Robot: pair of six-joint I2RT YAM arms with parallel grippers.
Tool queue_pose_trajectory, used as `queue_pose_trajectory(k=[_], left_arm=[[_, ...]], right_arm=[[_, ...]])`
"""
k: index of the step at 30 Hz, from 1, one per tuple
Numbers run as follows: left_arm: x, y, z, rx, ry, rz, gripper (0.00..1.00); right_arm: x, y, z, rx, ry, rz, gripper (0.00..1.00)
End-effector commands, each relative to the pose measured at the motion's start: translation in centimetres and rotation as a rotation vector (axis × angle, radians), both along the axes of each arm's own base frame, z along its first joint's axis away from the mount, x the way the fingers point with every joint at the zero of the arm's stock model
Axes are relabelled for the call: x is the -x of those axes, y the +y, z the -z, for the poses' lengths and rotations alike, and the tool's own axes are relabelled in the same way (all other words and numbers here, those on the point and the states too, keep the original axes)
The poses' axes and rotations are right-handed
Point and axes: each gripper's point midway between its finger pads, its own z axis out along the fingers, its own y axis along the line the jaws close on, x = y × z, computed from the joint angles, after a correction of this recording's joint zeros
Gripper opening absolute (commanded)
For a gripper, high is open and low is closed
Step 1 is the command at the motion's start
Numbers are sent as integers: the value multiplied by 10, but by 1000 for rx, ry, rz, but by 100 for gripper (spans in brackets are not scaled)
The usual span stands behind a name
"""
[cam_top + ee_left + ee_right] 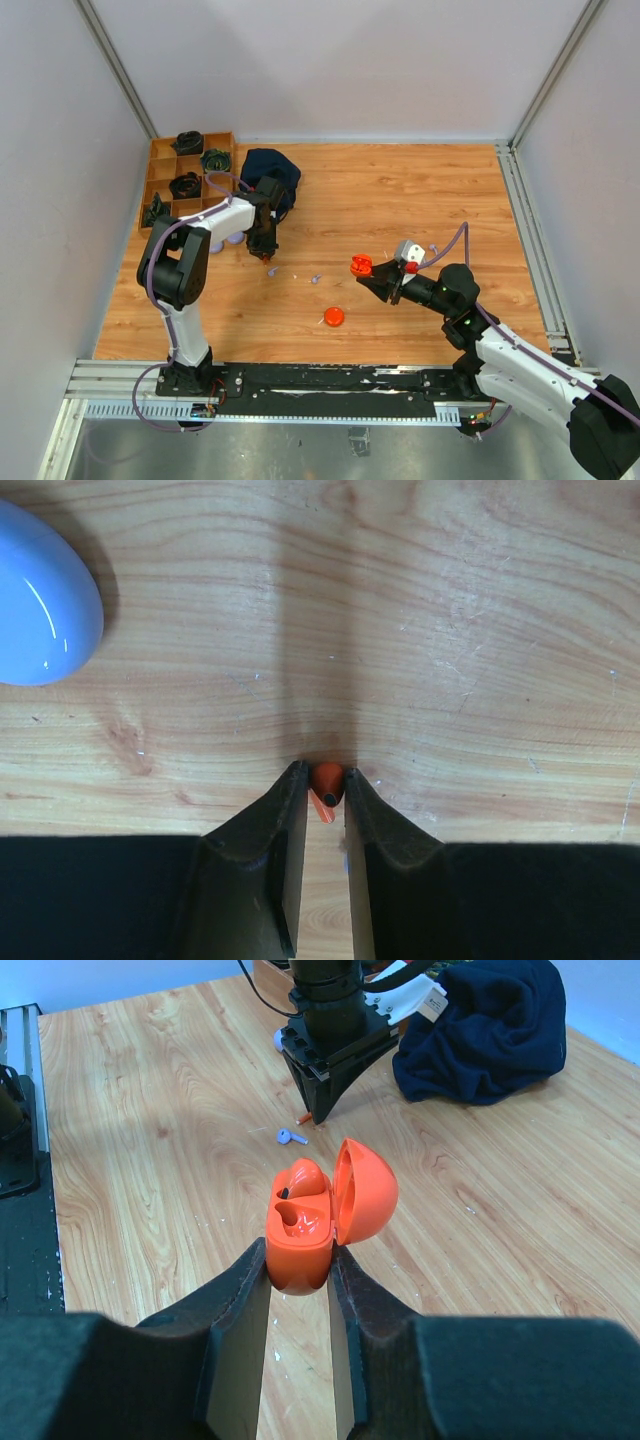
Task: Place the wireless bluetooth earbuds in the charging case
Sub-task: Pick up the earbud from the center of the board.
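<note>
Left claw (325, 778) down at table (480, 630), jaws narrow – nipping orange bud (327, 784) at tips. Right claw (300, 1268) clamped on orange case (300, 1238), raised, lid open – second bud (305, 1175) seated inside. Lavender bud (290, 1137) loose on wood near left claw; lavender case (40, 595) lies apart

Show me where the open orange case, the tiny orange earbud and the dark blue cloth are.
orange case (298, 1260): right wrist view, front of its lower half.
orange earbud (327, 777): left wrist view, its rounded head.
dark blue cloth (490, 1030): right wrist view, middle of the crumpled heap.
</note>
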Motion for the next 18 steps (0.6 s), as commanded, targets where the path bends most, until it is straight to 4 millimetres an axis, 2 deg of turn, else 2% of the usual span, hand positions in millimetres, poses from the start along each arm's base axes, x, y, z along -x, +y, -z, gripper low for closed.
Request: queue_pose_trajectory(k=[1,5,9,15,18], left_arm=[[16,5,9,-11,58,-14,22],[15,4,-1,8,20,-28,20],[12,-1,-20,34,-43,-40,19],[11,-19,-61,76,-172,-44,19],[13,-36,-82,97,-241,-41,19]], right_arm=[[-4,-4,-5,-4,-29,19,7],[-4,-3,-8,-8,-34,12,7],[-3,-2,-13,-11,-36,3,7],[-4,-1,-21,-19,-44,2,7],[-4,-1,-25,-19,-42,3,7]])
